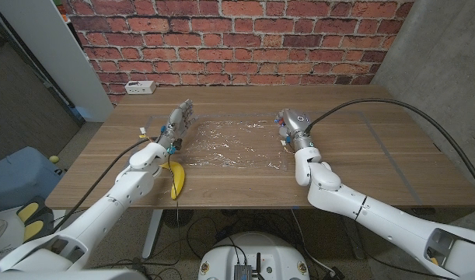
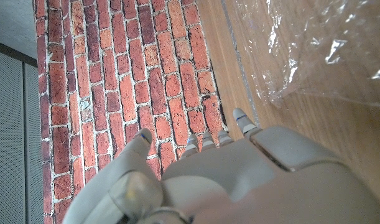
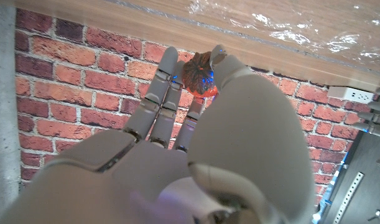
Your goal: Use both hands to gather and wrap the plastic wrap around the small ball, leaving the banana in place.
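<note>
My right hand (image 3: 196,155) pinches the small ball (image 3: 198,73) beside the plastic wrap (image 1: 231,144); my left hand (image 1: 179,124) stands opposite — fingers straight, holding nothing.

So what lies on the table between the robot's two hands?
In the head view, the clear crinkled plastic wrap lies spread between left hand and right hand.

You're in a lab/test space: brick wall (image 1: 245,39), concrete pillar (image 1: 443,54), power strip (image 1: 140,87) at the tabletop's (image 1: 377,148) far-left corner, loose cables (image 1: 198,229) underneath.
</note>
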Tool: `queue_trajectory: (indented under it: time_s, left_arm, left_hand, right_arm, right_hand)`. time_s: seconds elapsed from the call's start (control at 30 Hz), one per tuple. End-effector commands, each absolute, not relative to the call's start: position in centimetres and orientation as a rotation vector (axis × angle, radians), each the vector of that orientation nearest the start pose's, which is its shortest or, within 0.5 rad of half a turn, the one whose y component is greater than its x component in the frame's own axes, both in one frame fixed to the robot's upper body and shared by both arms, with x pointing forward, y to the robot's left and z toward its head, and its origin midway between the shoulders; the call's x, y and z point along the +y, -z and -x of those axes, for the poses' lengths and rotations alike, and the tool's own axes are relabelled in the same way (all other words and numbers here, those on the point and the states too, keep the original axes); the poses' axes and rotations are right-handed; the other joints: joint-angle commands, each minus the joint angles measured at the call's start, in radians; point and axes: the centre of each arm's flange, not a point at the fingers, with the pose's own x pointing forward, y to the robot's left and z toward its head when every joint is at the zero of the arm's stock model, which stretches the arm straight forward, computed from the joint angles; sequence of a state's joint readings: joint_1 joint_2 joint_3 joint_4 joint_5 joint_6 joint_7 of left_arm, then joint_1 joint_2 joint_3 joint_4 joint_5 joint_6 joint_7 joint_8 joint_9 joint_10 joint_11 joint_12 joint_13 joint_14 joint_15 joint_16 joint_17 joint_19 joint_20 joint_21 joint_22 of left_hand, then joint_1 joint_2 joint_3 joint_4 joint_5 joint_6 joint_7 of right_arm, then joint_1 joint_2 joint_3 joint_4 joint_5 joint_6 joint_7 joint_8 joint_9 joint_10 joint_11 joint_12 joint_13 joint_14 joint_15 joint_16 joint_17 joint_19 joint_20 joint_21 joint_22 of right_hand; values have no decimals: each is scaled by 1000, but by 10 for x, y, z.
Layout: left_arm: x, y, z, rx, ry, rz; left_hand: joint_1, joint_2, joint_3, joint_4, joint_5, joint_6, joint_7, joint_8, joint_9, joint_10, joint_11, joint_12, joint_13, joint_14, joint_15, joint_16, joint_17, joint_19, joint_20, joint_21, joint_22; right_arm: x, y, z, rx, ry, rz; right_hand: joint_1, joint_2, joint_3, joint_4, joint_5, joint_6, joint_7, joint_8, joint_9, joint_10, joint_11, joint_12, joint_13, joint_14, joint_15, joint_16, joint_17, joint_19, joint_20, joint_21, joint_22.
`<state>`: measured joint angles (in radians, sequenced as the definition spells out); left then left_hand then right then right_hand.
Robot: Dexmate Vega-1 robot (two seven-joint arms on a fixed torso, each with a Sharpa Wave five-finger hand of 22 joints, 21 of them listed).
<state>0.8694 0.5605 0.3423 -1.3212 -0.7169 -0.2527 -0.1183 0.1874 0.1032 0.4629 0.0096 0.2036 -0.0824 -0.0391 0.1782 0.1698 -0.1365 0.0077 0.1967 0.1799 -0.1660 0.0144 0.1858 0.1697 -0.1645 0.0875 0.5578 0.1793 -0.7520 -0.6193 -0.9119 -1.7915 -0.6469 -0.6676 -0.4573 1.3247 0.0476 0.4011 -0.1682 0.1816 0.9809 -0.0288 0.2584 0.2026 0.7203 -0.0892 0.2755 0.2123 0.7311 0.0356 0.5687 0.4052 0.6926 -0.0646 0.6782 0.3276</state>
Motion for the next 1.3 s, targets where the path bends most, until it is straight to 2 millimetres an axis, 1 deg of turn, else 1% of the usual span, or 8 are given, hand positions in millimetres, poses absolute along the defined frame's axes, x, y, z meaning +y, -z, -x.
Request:
queue_trajectory:
  time_s: [0.03, 0.37, 0.57, 0.77, 0.97, 1.17, 1.3]
  left_arm:
    - [312, 36, -642, -570, 255, 57]
    - [313, 38, -641, -572, 258, 60]
    - [315, 40, -639, -573, 257, 61]
    - [318, 43, -638, -575, 256, 66]
    - [320, 44, -637, -574, 254, 68]
    - [321, 46, -637, -573, 256, 69]
    - [323, 47, -637, -572, 253, 72]
  left_hand:
    - [-4, 2, -2, -5, 1, -1, -2, 3, 4, -2, 3, 2, 1, 1, 6, -2, 3, 2, -1, -2, 2]
    - [-4, 2, -2, -5, 1, -1, -2, 3, 4, -2, 3, 2, 1, 1, 5, -3, 3, 2, 0, -5, 2]
    - [-5, 3, -2, -6, 1, -1, -3, 3, 4, -1, 2, 2, 1, 2, 5, -2, 3, 4, 0, -7, 2]
    - [-5, 3, -3, -7, 1, -1, -2, 3, 4, -2, 3, 2, 1, 2, 5, -2, 3, 5, 0, -8, 2]
    - [-5, 3, -3, -7, 1, 0, -2, 3, 4, -1, 1, 2, 1, 2, 5, -3, 3, 5, 0, -10, 2]
    - [-5, 3, -3, -8, 1, -1, -1, 3, 4, -1, 3, 1, 1, 1, 5, -3, 3, 6, 0, -12, 2]
    - [-6, 3, -3, -8, 1, 0, -2, 3, 4, -1, 0, 1, 1, 1, 4, -3, 3, 6, 0, -13, 2]
  right_arm:
    - [-117, 22, -576, -784, 326, 1338]
    - [-95, 20, -571, -859, 226, 1352]
    - [-77, 20, -570, -897, 143, 1369]
    - [-66, 20, -571, -917, 97, 1373]
    - [-54, 25, -573, -914, 26, 1391]
    - [-46, 28, -576, -904, -20, 1401]
    - [-40, 32, -578, -896, -55, 1391]
  right_hand:
    - [132, 125, -2, 3, 4, 12, 3, -3, 6, 8, 2, 2, 4, 142, -275, 2, 6, -12, -151, 14, 5]
    - [137, 125, -5, 5, 4, 15, 1, -6, 7, 11, 1, -1, 5, 147, -275, -1, 9, -20, -151, 29, 11]
    - [139, 124, -7, 5, 4, 15, 2, -8, 7, 11, 1, -3, 6, 150, -275, -3, 10, -24, -151, 36, 14]
    - [140, 124, -8, 5, 4, 15, 3, -11, 8, 11, 1, -4, 6, 151, -275, -5, 11, -28, -151, 43, 16]
    - [142, 124, -9, 6, 4, 15, 2, -13, 8, 12, 3, -6, 7, 151, -275, -7, 12, -32, -150, 50, 18]
    - [143, 124, -11, 7, 4, 15, 2, -15, 9, 12, 1, -7, 7, 152, -275, -9, 13, -35, -150, 56, 21]
    - [144, 124, -11, 7, 4, 15, 4, -16, 9, 12, 3, -8, 8, 153, -275, -10, 14, -37, -150, 61, 22]
